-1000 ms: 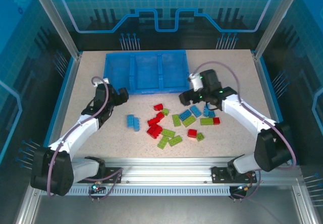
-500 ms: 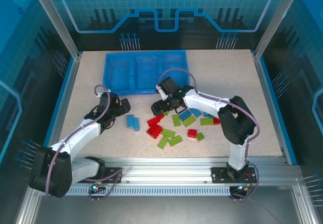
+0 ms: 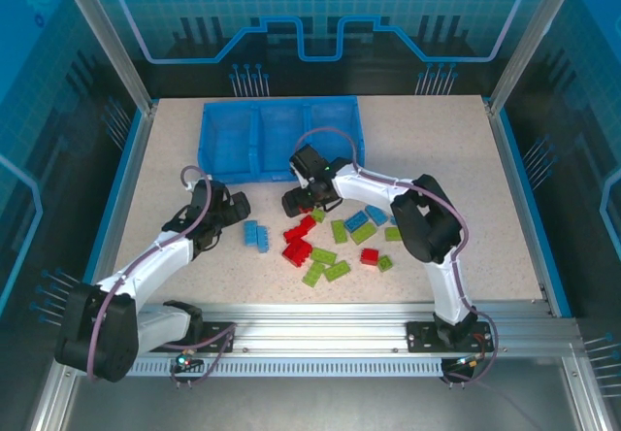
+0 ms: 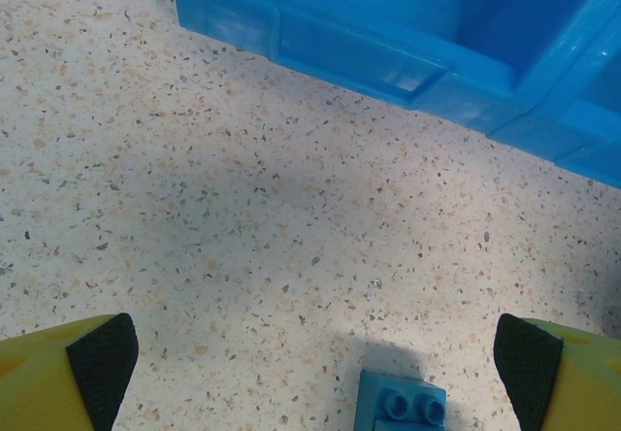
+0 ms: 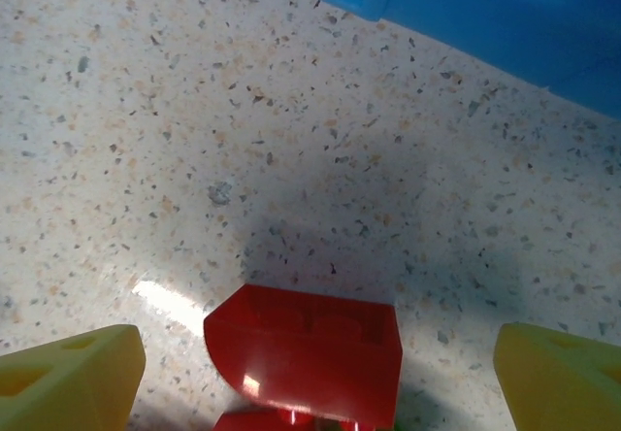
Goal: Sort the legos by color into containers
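Legos (image 3: 330,242) lie scattered on the tabletop (image 3: 437,149) just short of the tray (image 3: 281,172). Right tool (image 5: 315,378) hangs over a red brick (image 5: 306,348), jaws wide, evidently lining up a pick; left tool (image 4: 315,358) likewise wide above a blue brick (image 4: 403,407).

the left arm (image 3: 146,261) and the right arm (image 3: 374,186) share one build: glossy white link shells between black joint housings; a thin grey-purple cable (image 3: 190,173) loops along each; black shoulder blocks (image 3: 97,334) at the bases; the left gripper (image 4: 315,353) has yellow fingers (image 4: 44,378) faced with black pads (image 4: 105,358); the right gripper (image 5: 315,373) has yellow fingers (image 5: 73,382), one with shallow moulded recesses
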